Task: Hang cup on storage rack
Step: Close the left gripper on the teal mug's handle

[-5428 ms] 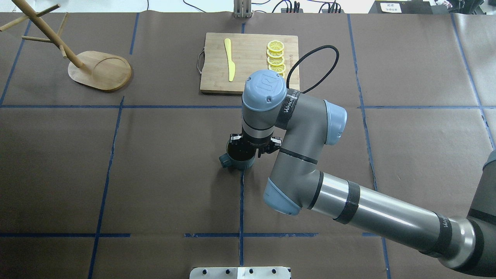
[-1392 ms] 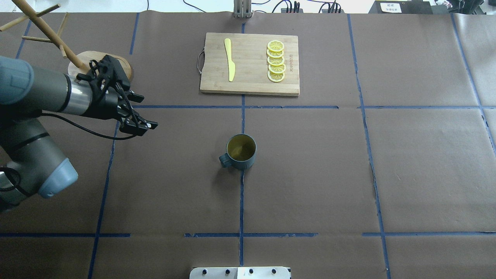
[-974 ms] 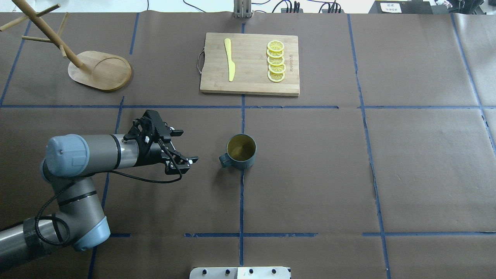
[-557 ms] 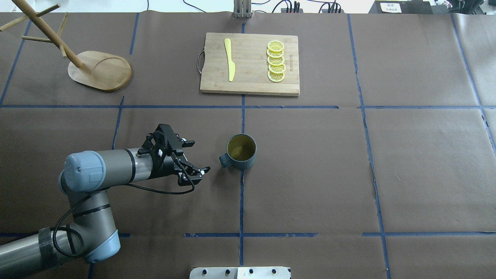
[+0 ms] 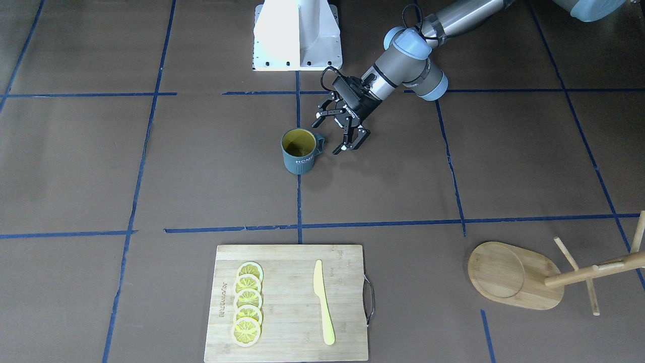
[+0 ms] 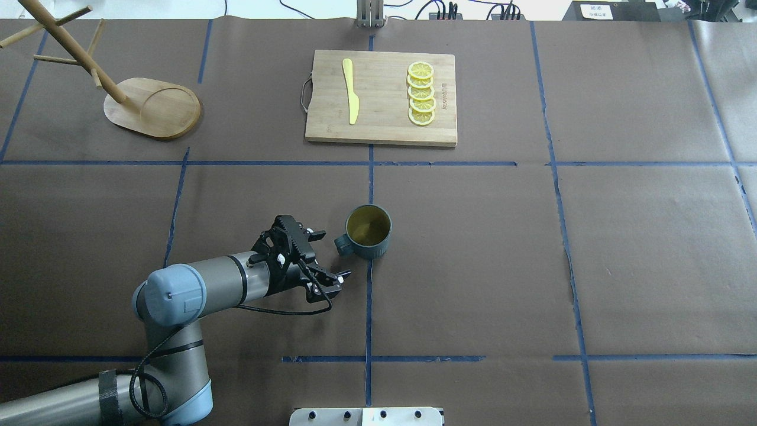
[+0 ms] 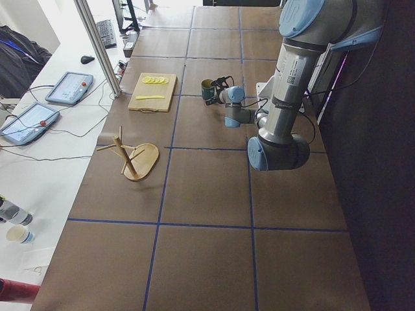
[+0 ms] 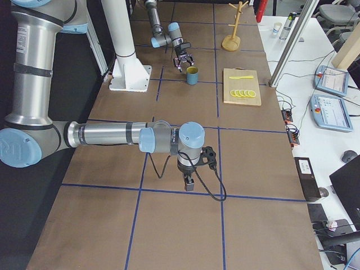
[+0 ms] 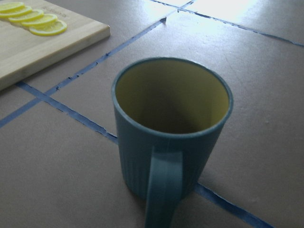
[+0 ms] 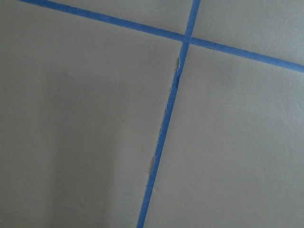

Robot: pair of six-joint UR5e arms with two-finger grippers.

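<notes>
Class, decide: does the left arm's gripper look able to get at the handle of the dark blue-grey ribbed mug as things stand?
Probably yes. The left gripper is open beside the dark blue-grey ribbed mug, whose squared handle faces it, with nothing between them.

The table was covered in brown paper marked into large squares by blue tape. The cup stood upright near the middle, right on one of the tape lines, its handle pointing toward the robot's left. The cutting board lay flat on the far side, straddling the same line. The storage rack stood on its oval base at the far left, well apart from both. A white mount sat at the robot's edge.
</notes>
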